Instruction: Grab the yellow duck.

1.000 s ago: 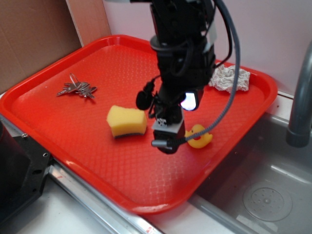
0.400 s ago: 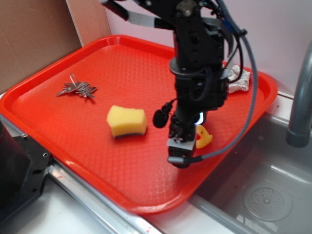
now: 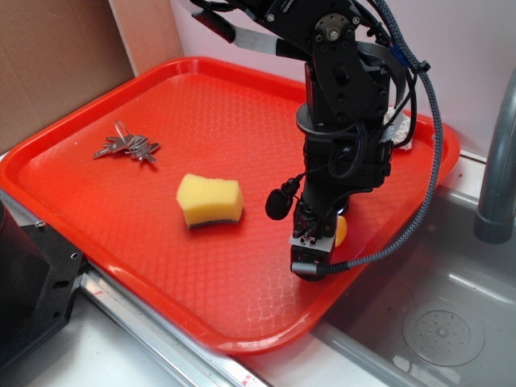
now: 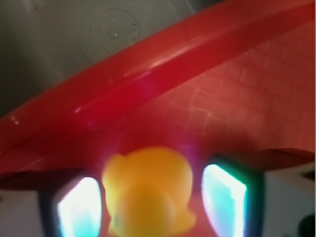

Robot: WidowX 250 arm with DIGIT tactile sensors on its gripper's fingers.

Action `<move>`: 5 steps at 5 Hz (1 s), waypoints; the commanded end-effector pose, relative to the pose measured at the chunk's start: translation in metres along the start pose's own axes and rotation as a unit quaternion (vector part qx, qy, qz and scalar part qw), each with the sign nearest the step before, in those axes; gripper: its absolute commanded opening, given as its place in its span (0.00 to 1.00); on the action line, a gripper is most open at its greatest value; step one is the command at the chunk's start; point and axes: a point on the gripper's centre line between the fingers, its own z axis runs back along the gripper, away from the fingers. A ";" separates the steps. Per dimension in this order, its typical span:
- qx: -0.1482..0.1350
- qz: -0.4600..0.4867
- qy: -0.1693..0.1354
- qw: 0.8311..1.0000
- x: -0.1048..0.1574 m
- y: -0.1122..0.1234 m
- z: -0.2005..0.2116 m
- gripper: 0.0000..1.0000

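The claw (image 3: 316, 256) is down at the tray's (image 3: 97, 113) sink-side edge, spread wide with the duck (image 4: 148, 190) between its fingers (image 4: 224, 200), not yet clamped; closing and lifting remain.

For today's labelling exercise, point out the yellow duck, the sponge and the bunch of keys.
yellow duck (image 4: 148, 192): wrist view, on its body.
sponge (image 3: 209, 198): exterior view, on its yellow top.
keys (image 3: 127, 147): exterior view, on the middle of the bunch.
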 end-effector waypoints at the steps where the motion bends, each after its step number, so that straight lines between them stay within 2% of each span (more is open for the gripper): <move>1: 0.021 0.009 -0.005 1.000 0.009 -0.004 0.006 0.00; 2: -0.004 0.073 -0.009 0.997 -0.004 0.007 0.029 0.00; 3: 0.020 0.198 -0.015 0.980 -0.031 0.024 0.078 0.00; 4: -0.003 0.317 -0.030 0.948 -0.061 0.036 0.109 0.00; 5: 0.028 0.395 -0.041 0.917 -0.083 0.038 0.129 0.00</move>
